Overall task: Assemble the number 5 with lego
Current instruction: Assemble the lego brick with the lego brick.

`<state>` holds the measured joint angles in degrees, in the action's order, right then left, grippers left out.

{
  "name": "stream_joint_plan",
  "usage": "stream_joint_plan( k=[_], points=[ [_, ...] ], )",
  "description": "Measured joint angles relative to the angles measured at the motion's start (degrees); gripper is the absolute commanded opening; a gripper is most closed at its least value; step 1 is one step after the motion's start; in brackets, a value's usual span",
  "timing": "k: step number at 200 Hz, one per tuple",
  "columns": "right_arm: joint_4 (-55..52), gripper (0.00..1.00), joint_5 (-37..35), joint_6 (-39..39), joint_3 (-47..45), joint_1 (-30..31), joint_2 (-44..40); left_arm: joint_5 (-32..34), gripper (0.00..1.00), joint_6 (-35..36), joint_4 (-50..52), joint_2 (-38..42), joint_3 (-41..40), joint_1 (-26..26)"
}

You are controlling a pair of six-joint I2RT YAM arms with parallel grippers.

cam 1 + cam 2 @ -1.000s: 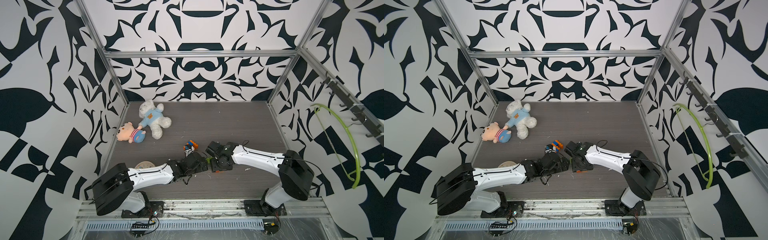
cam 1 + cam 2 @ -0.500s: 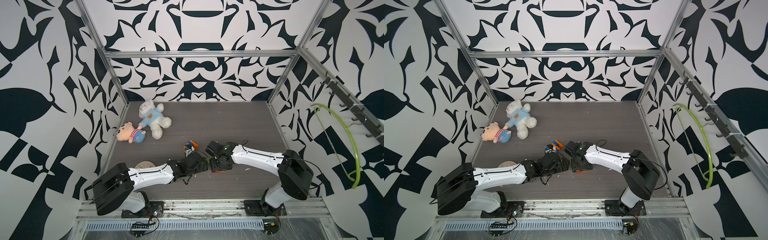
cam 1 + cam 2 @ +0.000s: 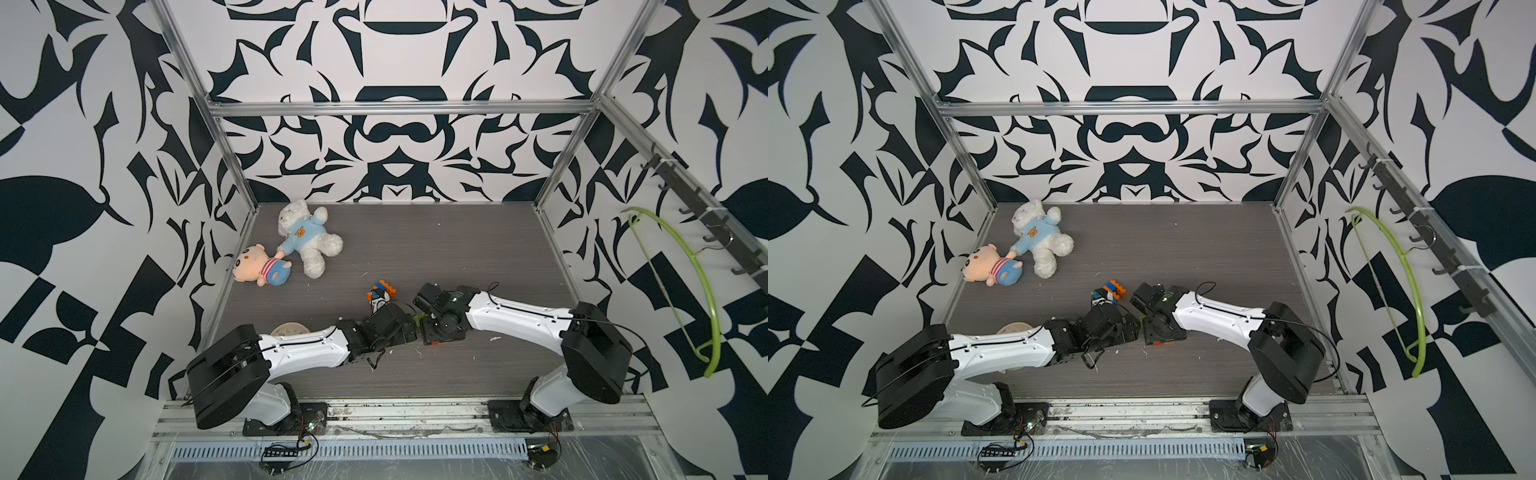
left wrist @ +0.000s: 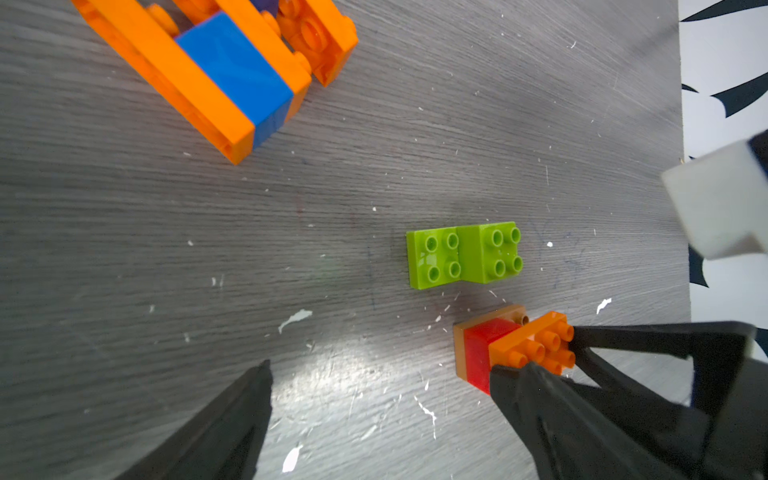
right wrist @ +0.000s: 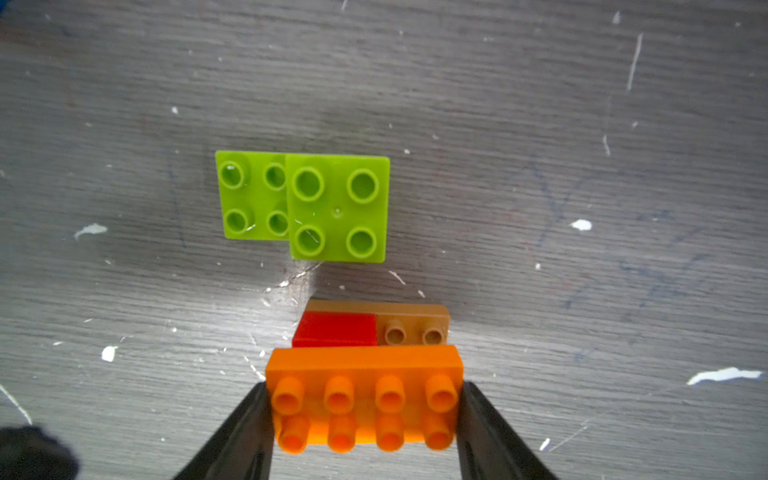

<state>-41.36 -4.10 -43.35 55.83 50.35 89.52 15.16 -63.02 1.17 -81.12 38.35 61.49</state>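
R gripper [image 5: 365,409] pinching orange 2x4 brick [image 5: 365,365] by its short ends; L gripper [image 4: 382,370] spread wide.
Brick sits over red brick [image 5: 334,330] and brown plate [image 5: 415,316], front-centre of worktop [image 3: 415,232]. Just beside stack, not touching: lime stepped brick [image 5: 303,208]. One L finger [image 4: 523,399] close by stack, contact unclear. Farther toward back edge: orange-blue build [image 4: 216,70].
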Motion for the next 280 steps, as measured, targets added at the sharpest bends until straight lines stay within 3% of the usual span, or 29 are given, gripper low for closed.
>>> stream_joint_plan(
  k=[280],
  points=[
    [-1.7,0.6,-0.1,-0.3,0.7,-0.6,0.7,-0.2,0.99,0.0,0.0,-1.9,1.5,0.0]
  ],
)
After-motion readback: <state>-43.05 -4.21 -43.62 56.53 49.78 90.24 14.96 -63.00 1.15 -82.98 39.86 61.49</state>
